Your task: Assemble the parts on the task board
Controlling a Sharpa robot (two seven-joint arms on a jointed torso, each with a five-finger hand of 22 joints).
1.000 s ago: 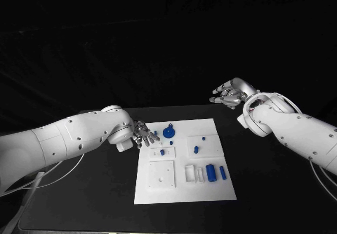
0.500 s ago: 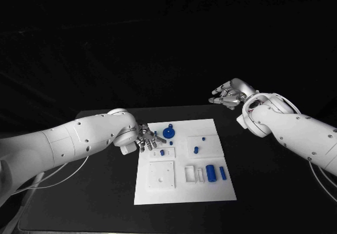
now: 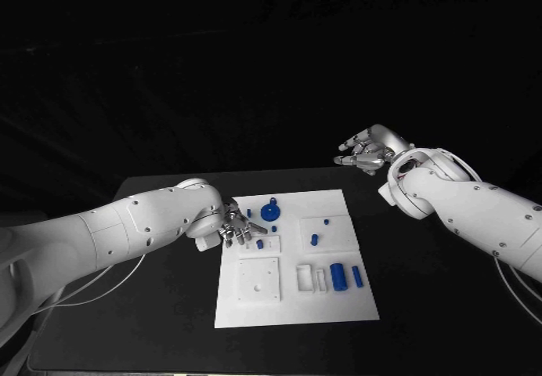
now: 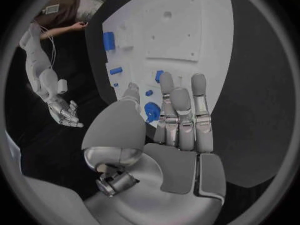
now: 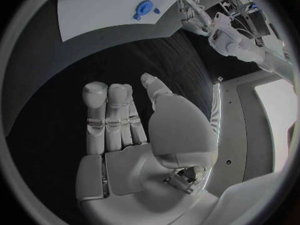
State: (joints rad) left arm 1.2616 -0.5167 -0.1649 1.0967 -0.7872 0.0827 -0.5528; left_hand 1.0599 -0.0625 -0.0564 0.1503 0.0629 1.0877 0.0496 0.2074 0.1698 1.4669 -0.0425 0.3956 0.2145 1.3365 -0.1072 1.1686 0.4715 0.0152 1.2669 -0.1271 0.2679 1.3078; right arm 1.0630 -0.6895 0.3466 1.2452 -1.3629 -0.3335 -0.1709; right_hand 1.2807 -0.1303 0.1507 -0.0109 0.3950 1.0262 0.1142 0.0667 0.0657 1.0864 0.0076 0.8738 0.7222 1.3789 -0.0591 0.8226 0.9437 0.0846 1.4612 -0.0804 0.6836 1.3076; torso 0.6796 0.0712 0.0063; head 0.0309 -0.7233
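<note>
Dim scene with a black surround; the white task board stands out brightly. Wrist views bend straight edges at the rim. Soft highlights gleam on the left hand.

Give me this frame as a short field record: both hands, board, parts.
left hand: open, fingers extended, holds nothing, over the task board's far-left edge, beside the round blue part
right hand: open, raised beyond the table's far right, away from the board, holds nothing
task board: white plate, flat in the middle of the black table
round blue part: far-left area of the board
blue cylinders: two, side by side at the board's right, next to white blocks
small blue parts: mid-board, type unclear
</note>
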